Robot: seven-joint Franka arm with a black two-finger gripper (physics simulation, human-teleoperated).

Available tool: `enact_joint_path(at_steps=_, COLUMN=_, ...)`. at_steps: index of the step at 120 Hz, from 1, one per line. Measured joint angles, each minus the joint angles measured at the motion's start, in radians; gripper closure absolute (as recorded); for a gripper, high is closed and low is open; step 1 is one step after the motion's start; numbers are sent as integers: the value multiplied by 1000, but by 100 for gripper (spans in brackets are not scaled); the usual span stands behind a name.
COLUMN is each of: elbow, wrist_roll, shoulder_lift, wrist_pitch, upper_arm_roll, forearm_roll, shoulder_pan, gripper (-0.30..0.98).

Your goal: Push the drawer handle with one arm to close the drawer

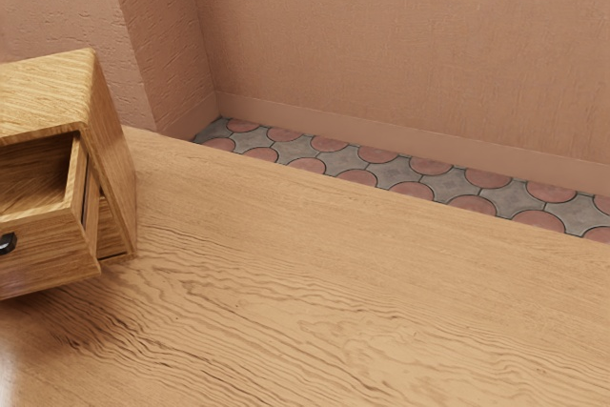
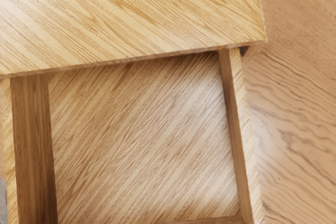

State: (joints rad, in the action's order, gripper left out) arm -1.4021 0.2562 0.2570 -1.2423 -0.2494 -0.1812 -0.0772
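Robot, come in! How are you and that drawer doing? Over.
Wrist camera looking down into the drawer. Drawer open, jutting from its cabinet, dark handle on the front. Nothing seen blocking it. Over.

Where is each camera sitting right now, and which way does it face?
Exterior view: at my arm's side, looking across the table toward the wall, with the cabinet, open drawer and dark handle at the exterior view's left.
Wrist view: on my hand, looking down on the cabinet top and into the drawer; whether the grey sliver is part of me, I can't tell.
Shared: cabinet, drawer, table.
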Motion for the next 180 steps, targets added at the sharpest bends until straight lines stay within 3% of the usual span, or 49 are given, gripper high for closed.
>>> enact_joint_path(at_steps=32, elbow=-28, wrist_roll=5, shoulder_lift=-46, wrist_pitch=40, upper_arm_roll=34, forearm_roll=18, shoulder_pan=33, gripper=2)
enact_joint_path(at_steps=50, elbow=-164, wrist_roll=12, shoulder_lift=74, wrist_pitch=57, upper_arm_roll=110, forearm_roll=24, shoulder_pan=14, gripper=32)
enact_joint_path(at_steps=62, elbow=-272, wrist_roll=21, shoulder_lift=177, wrist_pitch=63, upper_arm_roll=215, forearm_roll=34, shoulder_pan=-89, gripper=52)
enact_joint_path(at_steps=85, elbow=-503, wrist_roll=44, shoulder_lift=348, wrist_pitch=68, upper_arm_roll=248, forearm_roll=82, shoulder_pan=-205, gripper=70)
enact_joint_path(at_steps=141, elbow=-891, wrist_roll=148, shoulder_lift=619, wrist_pitch=60, upper_arm_roll=252, forearm_roll=184, shoulder_pan=-287, gripper=78)
enact_joint_path(at_steps=180, elbow=-1006, wrist_roll=248, shoulder_lift=639, wrist_pitch=20, upper_arm_roll=245, forearm_roll=244, shoulder_pan=-320, gripper=78)
